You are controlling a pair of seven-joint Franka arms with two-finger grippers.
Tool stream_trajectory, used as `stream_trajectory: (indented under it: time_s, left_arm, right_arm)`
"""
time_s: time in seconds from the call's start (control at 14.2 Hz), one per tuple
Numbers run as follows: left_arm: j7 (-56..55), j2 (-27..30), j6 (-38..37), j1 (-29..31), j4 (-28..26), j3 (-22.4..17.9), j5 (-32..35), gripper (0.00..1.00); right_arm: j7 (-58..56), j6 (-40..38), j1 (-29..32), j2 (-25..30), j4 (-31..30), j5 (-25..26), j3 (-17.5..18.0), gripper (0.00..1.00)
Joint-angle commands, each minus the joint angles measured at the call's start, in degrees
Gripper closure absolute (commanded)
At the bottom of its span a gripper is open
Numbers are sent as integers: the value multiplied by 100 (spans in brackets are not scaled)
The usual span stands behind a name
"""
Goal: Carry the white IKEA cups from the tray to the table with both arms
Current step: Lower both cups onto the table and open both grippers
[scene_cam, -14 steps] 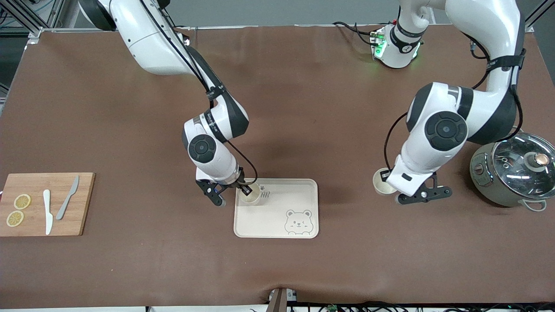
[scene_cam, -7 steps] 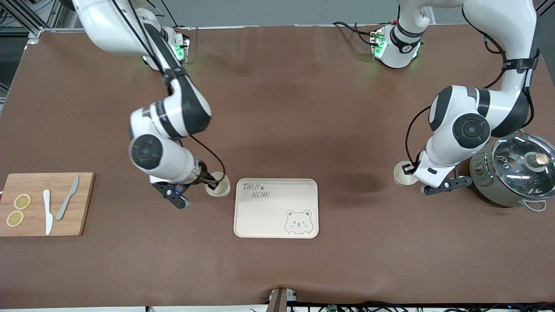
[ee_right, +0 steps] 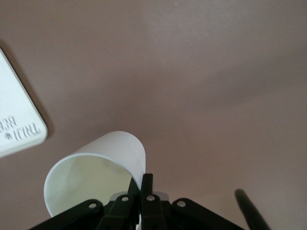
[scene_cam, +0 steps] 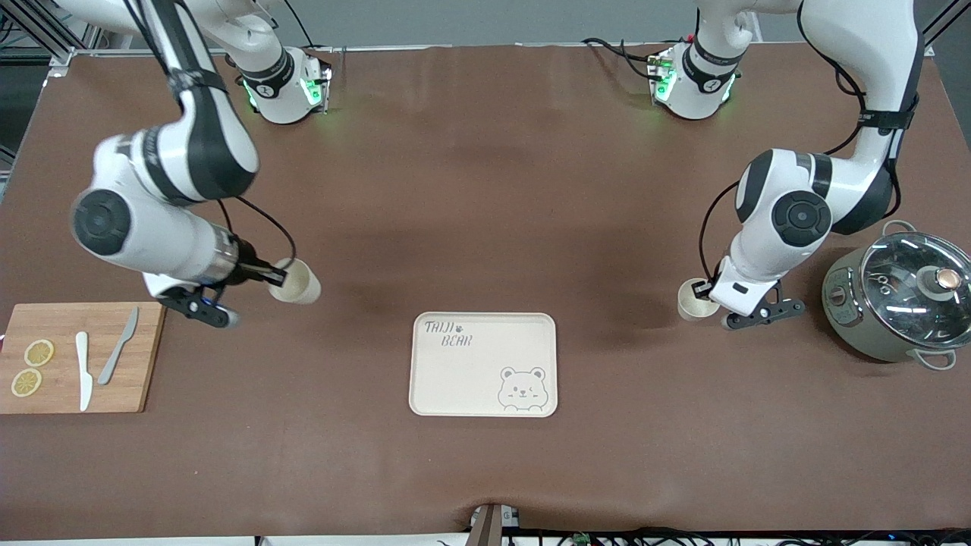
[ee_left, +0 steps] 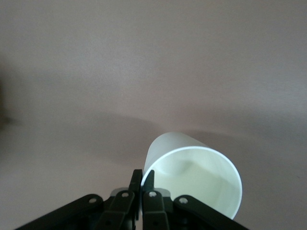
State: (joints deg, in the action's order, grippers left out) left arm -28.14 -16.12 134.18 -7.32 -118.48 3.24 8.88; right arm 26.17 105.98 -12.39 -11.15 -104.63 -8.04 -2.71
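A brown mat covers the desk (scene_cam: 485, 189) edge to edge, faintly wrinkled, with grey floor and metal framing showing past it along the top of the front view.

The right end effector (scene_cam: 267, 274), at the middle left of the front view, is up in the air over bare mat and pinches the rim wall of one white cup (scene_cam: 297, 281) between closed fingers, one finger inside and one outside. This cup is tilted well off upright: its long axis slants, with the mouth toward the end effector and the base toward the middle of the desk. In the right wrist view the same cup (ee_right: 96, 175) shows its open mouth toward the camera, with a corner of the tray (ee_right: 17, 127) in sight beside it.

The left end effector (scene_cam: 707, 290), at the middle right of the front view, is likewise clamped on the rim wall of the second white cup (scene_cam: 692, 301). That cup stands close to upright, mouth up, low over the mat; whether its base touches the mat cannot be told. The left wrist view looks into its mouth (ee_left: 196, 177), with the fingers (ee_left: 136, 179) pressed together on the wall.

The cream tray (scene_cam: 483, 365), printed with a bear, lies flat at the lower centre, well apart from both cups. A wooden cutting board (scene_cam: 144, 356) with two lemon slices (scene_cam: 32, 367), a white knife (scene_cam: 83, 370) and a grey knife (scene_cam: 118, 346) lies at the lower left. A lidded grey-green cooker (scene_cam: 899, 297) stands at the right edge, near the left end effector.
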Motion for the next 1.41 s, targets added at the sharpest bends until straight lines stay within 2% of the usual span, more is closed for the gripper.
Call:
stream_trajectory:
  time_s: [0.0,0.07,0.21,0.35,0.49,0.78,0.92,0.99,1.06,1.13,1.34]
  left_arm:
    - [-51,162,765,126,-597,63,17,100]
    - [-33,110,793,152,-589,63,17,100]
    - [19,-39,898,301,-554,63,17,100]
    - [54,-224,1039,328,-458,63,17,100]
    - [81,-566,1040,416,-63,71,17,100]
    - [90,-787,1031,425,228,89,-141,100]
    - [72,-884,1040,399,307,106,-280,100]
    - [81,-919,1031,390,377,107,-403,88]
    - [81,-919,1022,372,387,98,-431,22]
    - [81,-902,1022,355,396,98,-431,0]
    - [63,-631,865,372,396,98,-440,0]
  right_arm:
    - [-314,-496,149,1086,-743,345,112,100]
    - [-323,-769,157,1323,-847,617,112,100]
    - [-698,-685,454,1606,-1303,778,112,100]
    - [-1024,58,754,1590,-1900,778,112,100]
    - [-1481,973,922,1546,-2446,778,112,100]
    - [-1982,1354,1132,1230,-2588,778,112,100]
    - [-2561,1932,1510,1177,-2956,778,121,100]
    - [-2660,2118,1563,1107,-3062,778,121,100]
    - [-2670,2172,1572,1054,-3098,778,121,100]
    - [-2670,2181,1564,1036,-3124,778,121,100]
    - [-2696,2487,1564,983,-3291,778,121,100]
